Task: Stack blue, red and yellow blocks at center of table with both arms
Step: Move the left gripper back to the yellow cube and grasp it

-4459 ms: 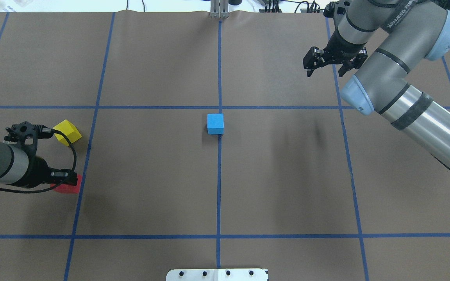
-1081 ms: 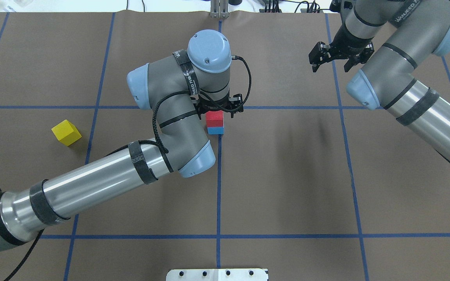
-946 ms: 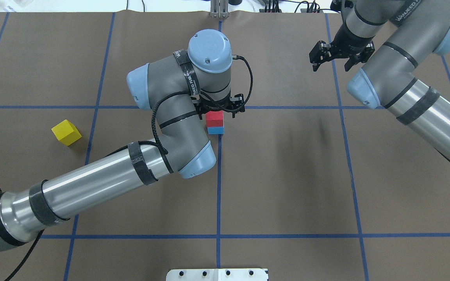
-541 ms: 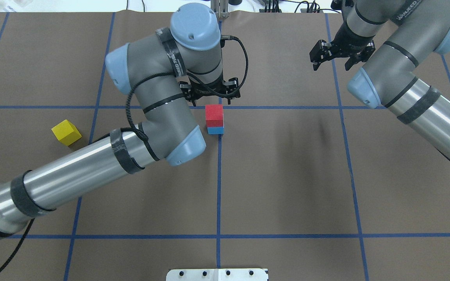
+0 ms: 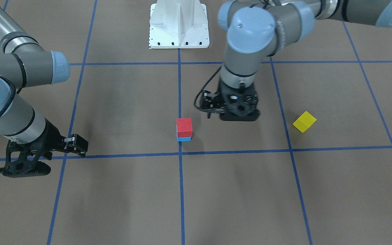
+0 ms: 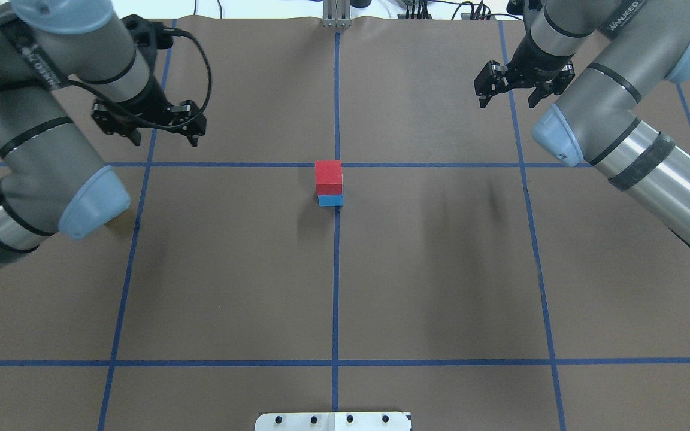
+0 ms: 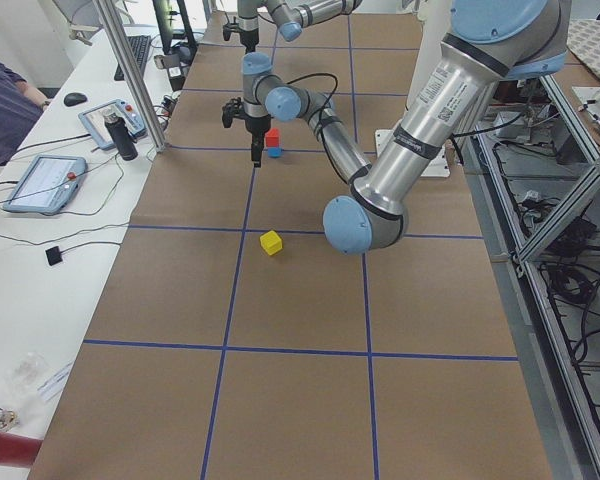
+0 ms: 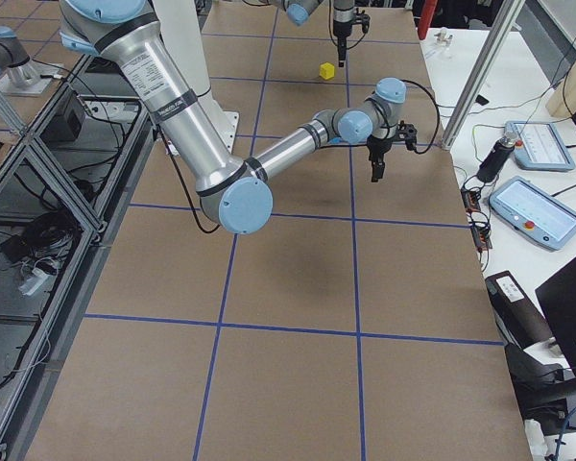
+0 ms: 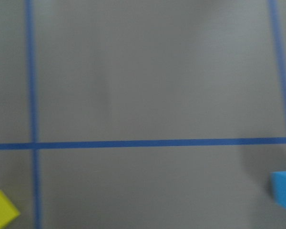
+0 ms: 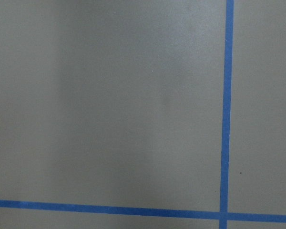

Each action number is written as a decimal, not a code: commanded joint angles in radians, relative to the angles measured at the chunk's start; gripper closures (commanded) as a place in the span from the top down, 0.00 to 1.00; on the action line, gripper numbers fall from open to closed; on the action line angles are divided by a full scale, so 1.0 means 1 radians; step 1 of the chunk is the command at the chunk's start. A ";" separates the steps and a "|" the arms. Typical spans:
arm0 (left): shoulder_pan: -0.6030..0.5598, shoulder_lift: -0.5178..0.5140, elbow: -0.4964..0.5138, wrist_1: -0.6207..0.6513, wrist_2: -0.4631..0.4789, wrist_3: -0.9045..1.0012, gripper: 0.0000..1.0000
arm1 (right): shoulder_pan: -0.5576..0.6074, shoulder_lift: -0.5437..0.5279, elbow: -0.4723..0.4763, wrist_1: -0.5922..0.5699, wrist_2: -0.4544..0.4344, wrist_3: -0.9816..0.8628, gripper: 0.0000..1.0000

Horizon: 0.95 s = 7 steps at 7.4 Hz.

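A red block sits on a blue block at the table's centre, also in the front view. A yellow block lies alone on the robot's left side. It is hidden under the left arm's elbow in the overhead view and shows at the left wrist view's bottom left corner. My left gripper is open and empty, above the table and left of the stack. My right gripper is open and empty, far back on the right.
Brown paper with blue tape grid lines covers the table. The robot's white base plate is at the near edge. A side table with tablets stands beyond the far edge. The left arm's elbow hangs over the left middle square.
My left gripper carried the red block from the left side onto the blue block, let it go, rose and swung left and back. The right gripper barely moved.
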<state>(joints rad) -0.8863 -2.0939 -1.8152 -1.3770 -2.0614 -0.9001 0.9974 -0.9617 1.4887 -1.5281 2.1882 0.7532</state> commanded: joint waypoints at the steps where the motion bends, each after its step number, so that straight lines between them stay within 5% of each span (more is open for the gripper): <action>1: -0.034 0.165 -0.013 -0.038 -0.002 -0.104 1.00 | -0.005 -0.003 -0.002 0.000 -0.007 0.000 0.99; 2: -0.033 0.223 0.017 -0.186 -0.002 -0.234 1.00 | -0.005 -0.003 -0.002 0.002 -0.007 0.000 0.99; 4: -0.020 0.245 0.242 -0.513 0.004 -0.352 1.00 | -0.006 -0.002 0.001 0.002 -0.007 0.000 0.99; 7: -0.023 0.256 0.220 -0.507 -0.009 -0.347 1.00 | -0.006 0.000 0.005 0.000 -0.007 0.000 0.99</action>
<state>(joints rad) -0.9076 -1.8444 -1.5796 -1.8819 -2.0620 -1.2469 0.9910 -0.9621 1.4912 -1.5266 2.1813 0.7532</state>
